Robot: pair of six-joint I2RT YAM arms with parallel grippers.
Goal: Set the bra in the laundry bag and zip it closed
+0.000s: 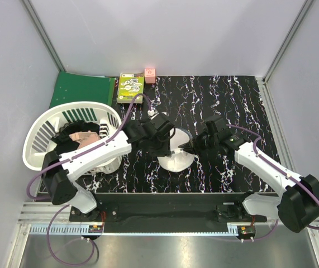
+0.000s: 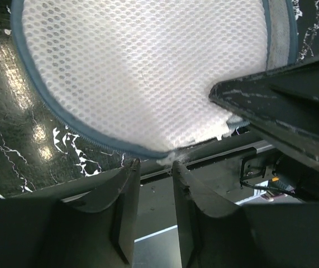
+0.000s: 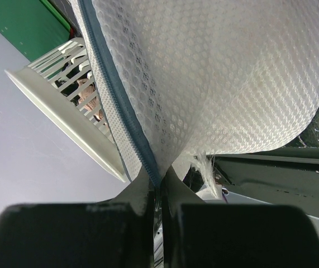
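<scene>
The white mesh laundry bag (image 1: 176,159) lies on the black marbled table between my two grippers. Its dark zipper line (image 2: 64,120) runs round the rim. My left gripper (image 1: 167,146) is open. Its tips (image 2: 154,165) are at the bag's near rim, with nothing between the fingers. My right gripper (image 1: 186,146) is shut on the bag's zipper rim (image 3: 158,177) and lifts that edge of the mesh (image 3: 232,78). No bra shows at the bag. Dark fabric (image 1: 76,126) lies in the basket; I cannot tell if it is the bra.
A white slatted basket (image 1: 36,134) stands at the left, with a pale pink garment (image 1: 84,137) in it and my left arm passing over it. A green folder (image 1: 84,89), a green box (image 1: 131,87) and a small pink cube (image 1: 150,75) sit at the back.
</scene>
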